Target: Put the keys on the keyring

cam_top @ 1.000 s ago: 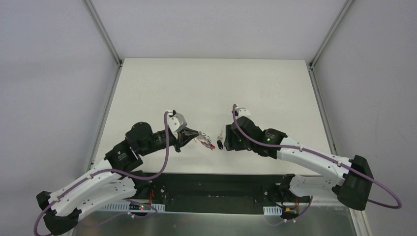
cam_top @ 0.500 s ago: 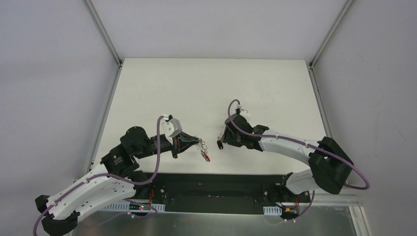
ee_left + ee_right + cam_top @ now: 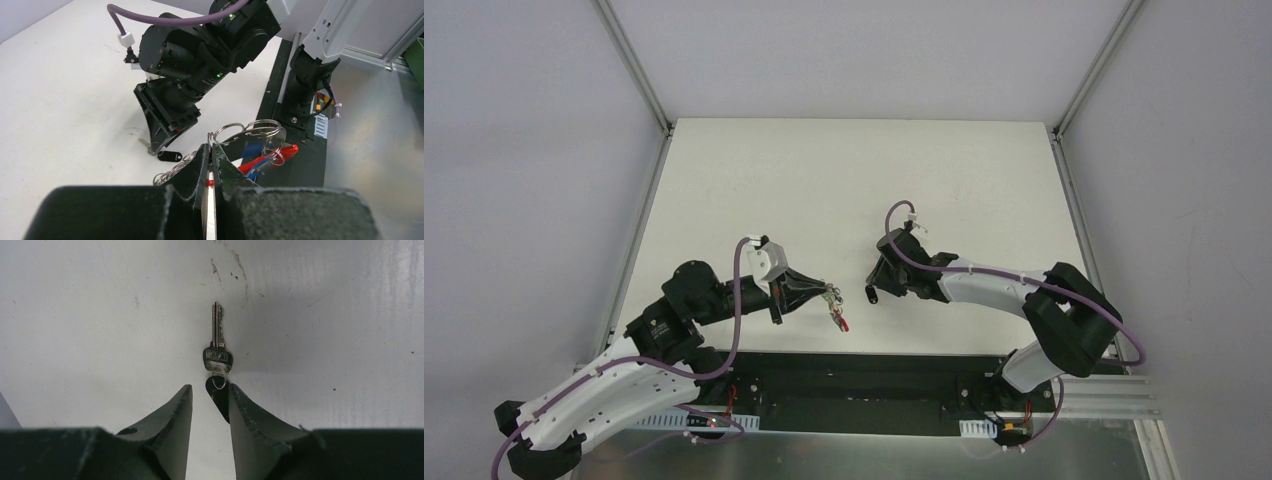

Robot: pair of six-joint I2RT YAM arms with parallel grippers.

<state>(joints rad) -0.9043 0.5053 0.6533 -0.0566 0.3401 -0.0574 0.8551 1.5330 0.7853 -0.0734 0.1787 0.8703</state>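
Observation:
My left gripper (image 3: pixel 210 147) is shut on the keyring (image 3: pixel 226 129), whose thin silvery wire sticks out past the fingertips. Small rings carrying a blue-headed key (image 3: pixel 256 165) and a red piece (image 3: pixel 281 151) hang from it. In the top view the left gripper (image 3: pixel 824 291) holds this bunch just above the table's near edge. A silvery key (image 3: pixel 216 340) with a black tag (image 3: pixel 218 396) lies flat on the table. My right gripper (image 3: pixel 210 387) hovers low over it, open with a narrow gap. The tag lies partly beneath the right finger (image 3: pixel 250 415).
The white table (image 3: pixel 844 190) stretches away behind both grippers. The black base rail (image 3: pixel 864 375) runs along the near edge, just below the hanging bunch. The two grippers face each other a short gap apart, with the right gripper (image 3: pixel 876 288) beside the black tag.
The right gripper's jaws have narrowed above the black tag and its arm has folded in over the key. The left gripper has shifted slightly toward the near edge with the keyring.

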